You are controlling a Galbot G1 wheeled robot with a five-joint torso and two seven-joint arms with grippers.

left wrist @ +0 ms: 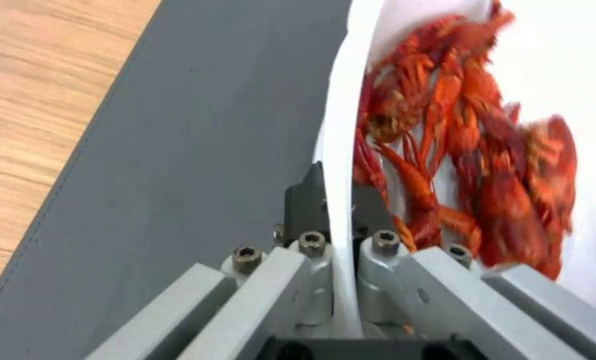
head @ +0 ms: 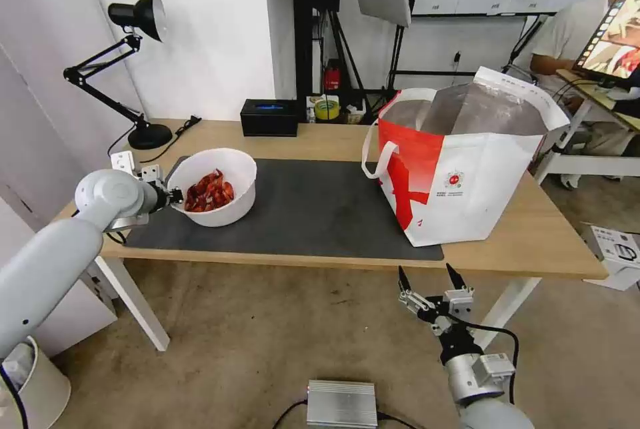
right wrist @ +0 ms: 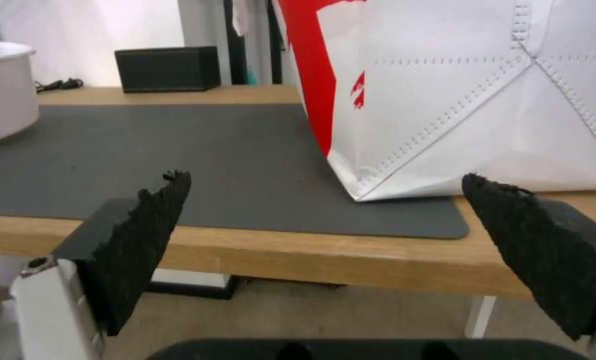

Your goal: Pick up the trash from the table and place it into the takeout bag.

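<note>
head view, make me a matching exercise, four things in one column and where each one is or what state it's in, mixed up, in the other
Things:
1. bowl
2. bag
3. left tool
4. right tool

Places or states:
A. open, below the table's front edge, holding nothing
B. on the left part of the grey mat, full of red shells
C. shut on a white rim
D. standing open on the right side of the table, foil lining showing

Pairs: 1-B, 2-D, 3-C, 4-A
</note>
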